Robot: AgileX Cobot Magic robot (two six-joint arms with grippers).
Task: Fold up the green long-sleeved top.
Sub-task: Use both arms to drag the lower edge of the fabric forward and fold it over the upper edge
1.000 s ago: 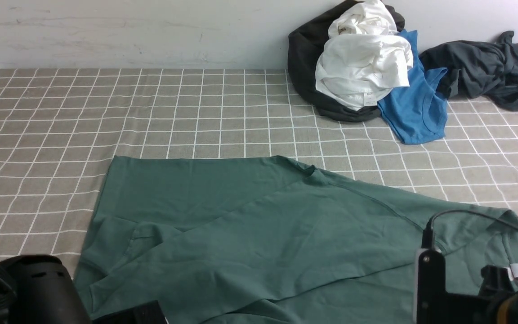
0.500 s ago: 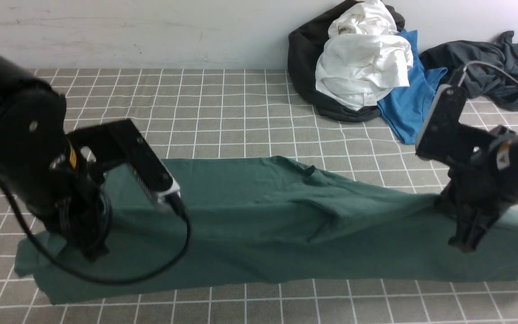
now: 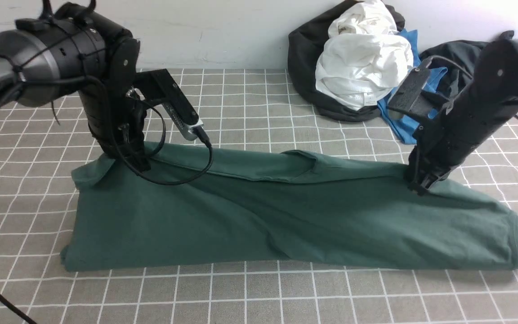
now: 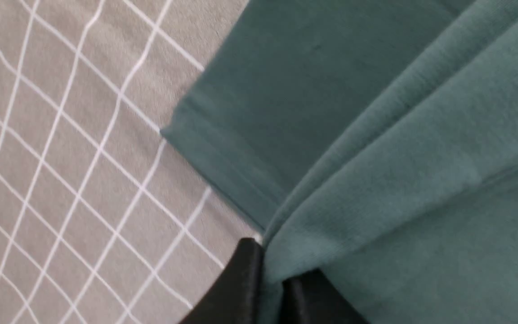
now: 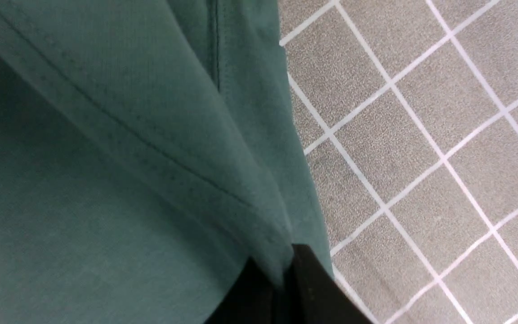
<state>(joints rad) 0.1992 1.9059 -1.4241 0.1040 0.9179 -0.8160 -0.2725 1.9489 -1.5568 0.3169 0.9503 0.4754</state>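
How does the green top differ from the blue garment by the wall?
The green top lies stretched in a long folded band near the robot, while the blue garment lies crumpled at the far edge. The left gripper and right gripper pinch the green top; nothing grips the blue garment. A white garment overlaps the blue one, not the green. Both rest on the checked cloth.

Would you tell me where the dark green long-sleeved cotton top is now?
In the front view, the green top lies mid-table on the grey checked tablecloth, its far edge pinched by the left gripper and right gripper.
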